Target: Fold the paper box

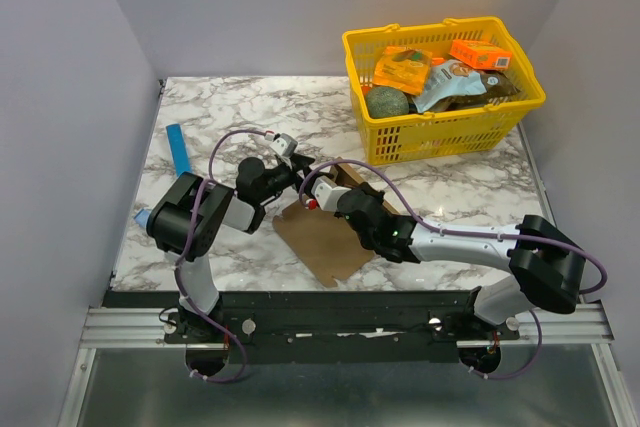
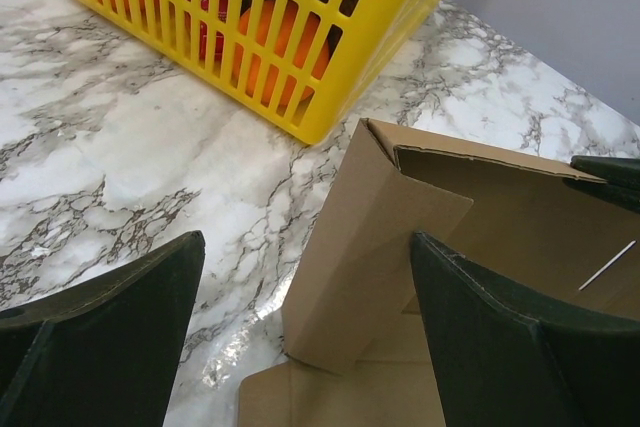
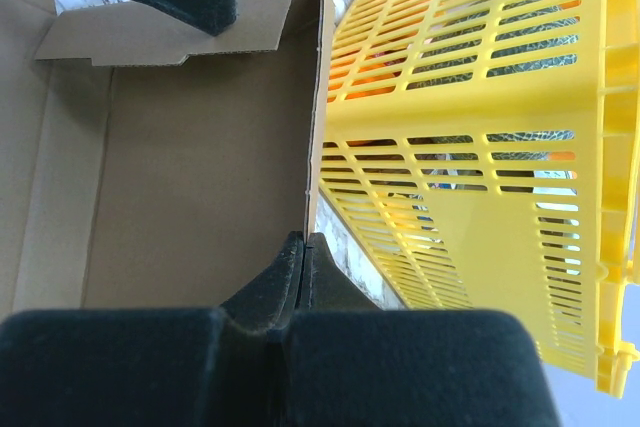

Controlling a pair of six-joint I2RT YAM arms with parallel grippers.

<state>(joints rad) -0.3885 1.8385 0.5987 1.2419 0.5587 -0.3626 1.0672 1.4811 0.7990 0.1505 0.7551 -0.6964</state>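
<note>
The paper box [image 1: 322,237] is a brown cardboard sheet lying on the marble table in front of both arms, with its far part folded up. My right gripper [image 3: 304,239] is shut on the edge of an upright panel of the paper box [image 3: 200,167]. In the top view the right gripper [image 1: 328,190] meets the left gripper [image 1: 296,169] at the sheet's far corner. My left gripper [image 2: 307,239] is open, its dark fingers [image 2: 500,337] standing on either side of a raised flap of the paper box [image 2: 370,237] without pressing it.
A yellow basket [image 1: 500,112] with orange packets and other items stands at the back right, close behind the cardboard; its slatted wall [image 3: 470,157] fills the right half of the right wrist view. A thin blue strip [image 1: 180,148] lies at the left of the marble table [image 1: 230,107].
</note>
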